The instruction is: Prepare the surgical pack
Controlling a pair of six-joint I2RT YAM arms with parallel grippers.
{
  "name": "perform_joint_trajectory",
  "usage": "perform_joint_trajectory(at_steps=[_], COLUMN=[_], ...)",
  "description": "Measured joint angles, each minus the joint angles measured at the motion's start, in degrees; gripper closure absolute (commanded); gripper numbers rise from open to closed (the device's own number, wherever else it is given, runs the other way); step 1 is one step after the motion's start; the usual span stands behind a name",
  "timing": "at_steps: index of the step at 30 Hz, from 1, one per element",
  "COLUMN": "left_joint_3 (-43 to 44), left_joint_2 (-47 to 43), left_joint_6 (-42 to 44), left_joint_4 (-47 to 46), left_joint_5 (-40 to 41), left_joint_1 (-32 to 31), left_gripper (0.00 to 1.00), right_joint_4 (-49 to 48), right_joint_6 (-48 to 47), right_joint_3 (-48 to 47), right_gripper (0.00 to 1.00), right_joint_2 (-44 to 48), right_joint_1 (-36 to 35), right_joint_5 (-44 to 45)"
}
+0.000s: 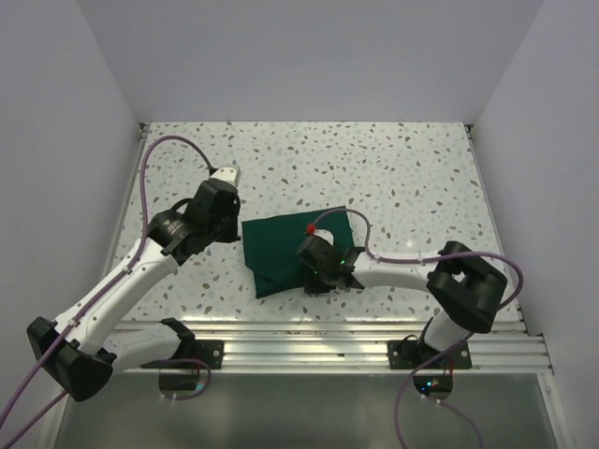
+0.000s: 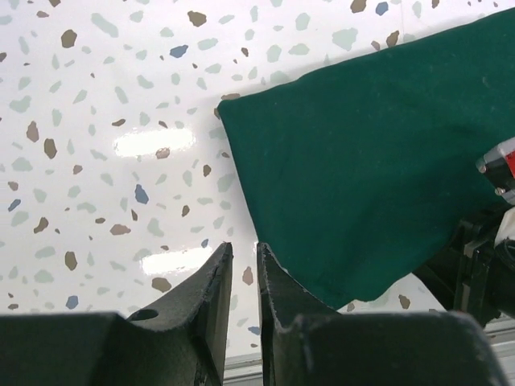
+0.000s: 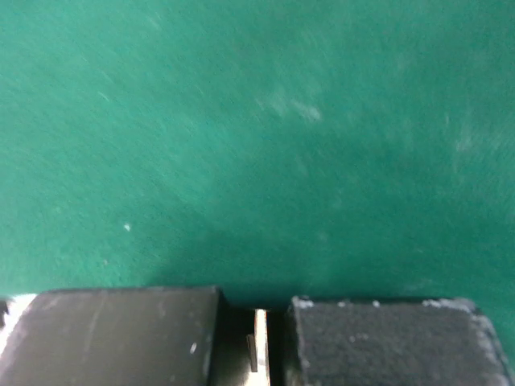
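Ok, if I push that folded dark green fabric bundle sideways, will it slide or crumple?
Likely slides: the dark green fabric bundle lies flat on the glossy speckled table. Its soft edge may bunch. Lifted by a corner, it probably droops.

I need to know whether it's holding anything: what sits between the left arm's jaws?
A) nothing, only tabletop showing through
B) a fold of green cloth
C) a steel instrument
A: the left wrist view shows speckled table through the narrow gap between the left jaws, with the green pack just to the right.
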State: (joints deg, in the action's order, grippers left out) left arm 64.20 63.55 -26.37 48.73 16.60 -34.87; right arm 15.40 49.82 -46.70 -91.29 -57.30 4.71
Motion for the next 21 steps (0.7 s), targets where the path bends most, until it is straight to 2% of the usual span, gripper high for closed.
perform_joint_trajectory(at_steps=[6,11,15,18,19,21], left_joint_3=[-0.02,-1.05,-2.29,-2.91,-3.17,-3.74], left_joint_2=[-1.18,-2.16,-2.34,-2.36,-2.40,-2.56], left_joint_6=[-0.07,-0.22,-0.81,-1.29,-1.68,-2.19], left_joint_4=[1.66,1.95,1.90,1.60,1.42,0.81], left_joint_5=[1.68,1.64,1.38,1.31,1.29,1.18], left_joint_1=[0.02,0.37,0.44,0.79,1.05,1.42], left_gripper=[0.77,0.76,0.71,0.64,0.62,0.56], right_joint_4=[0.92,2.36,3.82,5.18,6.91,11.10], right_joint_6=[0.68,-1.51,-5.05,-5.44,-5.31,-5.40], right_joint_3=[-9.51,-19.43,-21.75,-16.59,-13.62,-9.16], right_gripper=[1.00,1.00,1.00,0.87,0.61,0.39], right_joint_2=[-8.17,-15.72,-16.57,-10.84,-6.93,1.40], right_joint_1=[0.09,3.34,6.34,7.19,7.17,7.34], right_joint_5=[4.92,5.22,4.87,4.37,4.31,4.31])
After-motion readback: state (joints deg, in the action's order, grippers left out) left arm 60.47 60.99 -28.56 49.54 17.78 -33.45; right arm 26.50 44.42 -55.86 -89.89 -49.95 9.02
